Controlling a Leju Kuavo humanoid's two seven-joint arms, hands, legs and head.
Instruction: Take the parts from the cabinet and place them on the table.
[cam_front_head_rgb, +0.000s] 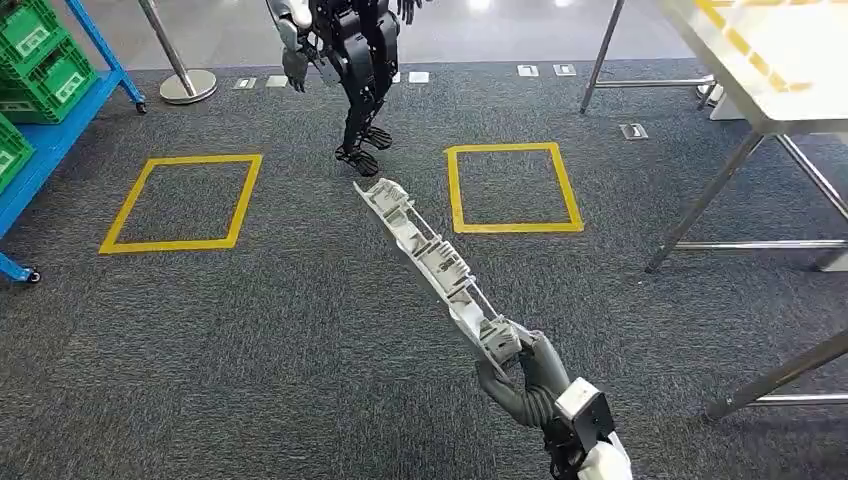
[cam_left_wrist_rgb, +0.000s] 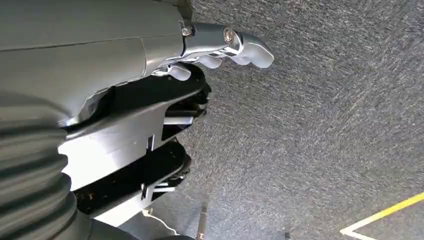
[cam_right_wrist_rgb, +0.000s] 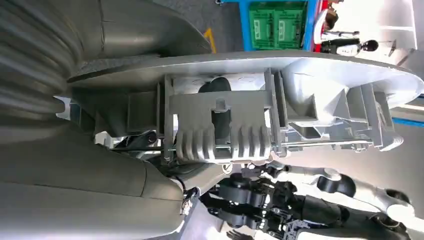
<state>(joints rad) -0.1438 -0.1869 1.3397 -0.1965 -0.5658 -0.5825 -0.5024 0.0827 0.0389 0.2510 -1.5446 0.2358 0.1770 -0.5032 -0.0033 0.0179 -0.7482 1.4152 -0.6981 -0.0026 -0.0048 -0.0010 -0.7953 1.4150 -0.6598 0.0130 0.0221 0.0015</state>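
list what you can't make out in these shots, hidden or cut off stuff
- Table, head view: top cut off by the upper right edge; glare washes out its surface.
- Other robot, head view: upper body cut off by the top edge.
- Green crates, head view: cut off by the left edge; contents too small.
- Right robot hand, right wrist view: fingers mostly hidden behind the part.
- Left robot hand, left wrist view: fingers partly behind its cover.

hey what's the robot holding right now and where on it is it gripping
The right hand grips a long grey part by its near end. The left hand holds nothing.
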